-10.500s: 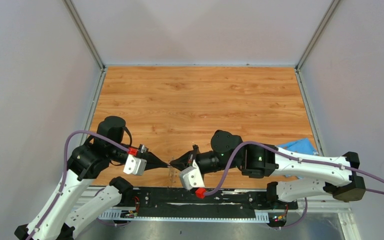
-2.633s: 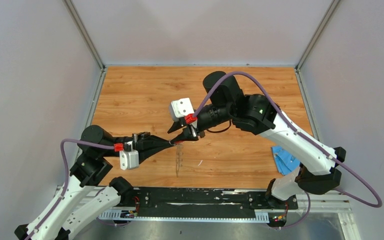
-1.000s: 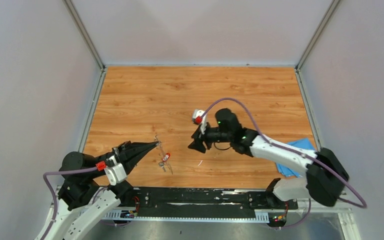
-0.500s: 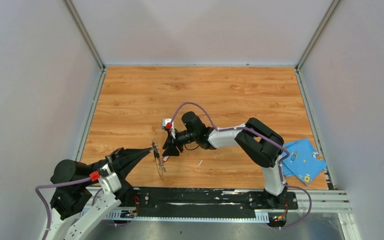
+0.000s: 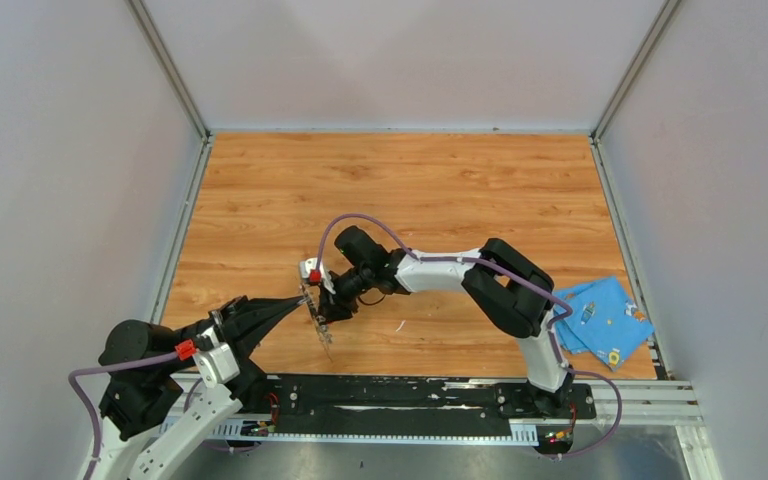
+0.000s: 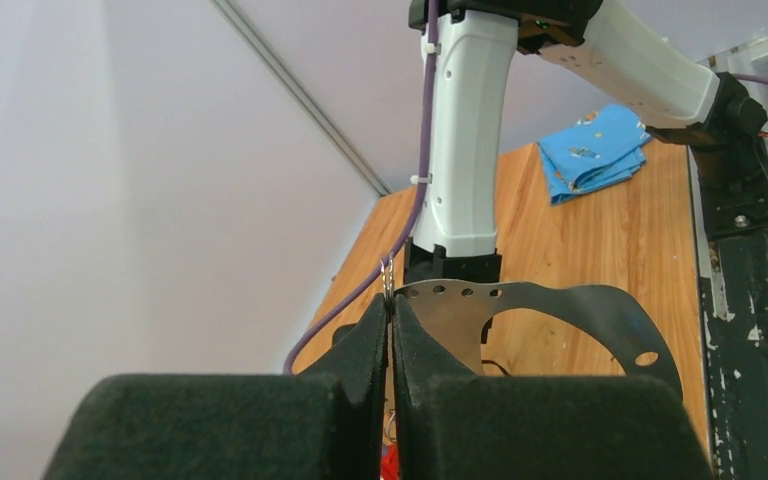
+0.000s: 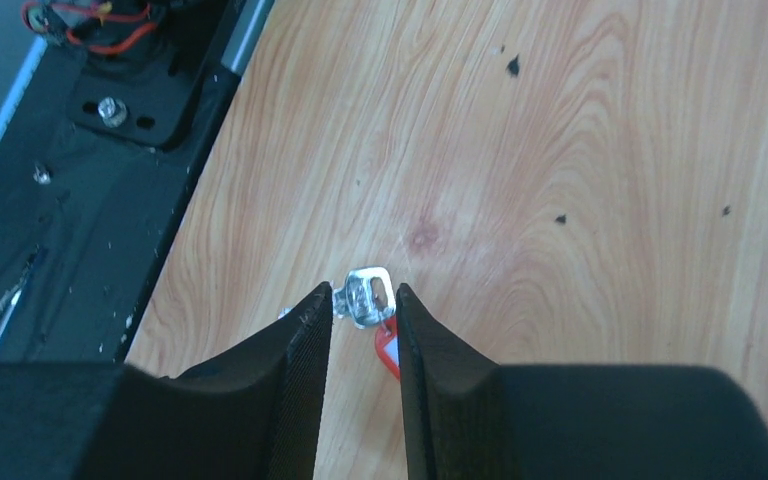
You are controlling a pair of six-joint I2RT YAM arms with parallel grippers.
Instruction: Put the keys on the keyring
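Left claw [image 6: 391, 303] clenched on keyring [image 6: 560, 296]; right claw [image 7: 362, 292] straddles red key [image 7: 388, 353], grip unclear

Shiny grey metal keyring [image 6: 550, 297], wood-grain table [image 5: 410, 180]

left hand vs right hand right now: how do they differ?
Grip: the left hand is shut, pinching the edge of the keyring. The right hand has its fingers apart with a gap between them.
Load: the left hand holds the keyring up on edge. The right hand clamps nothing that I can see, and the red key sits just at its tips.
Shared: both have black tapered fingers, but the left tips are well above the right ones.
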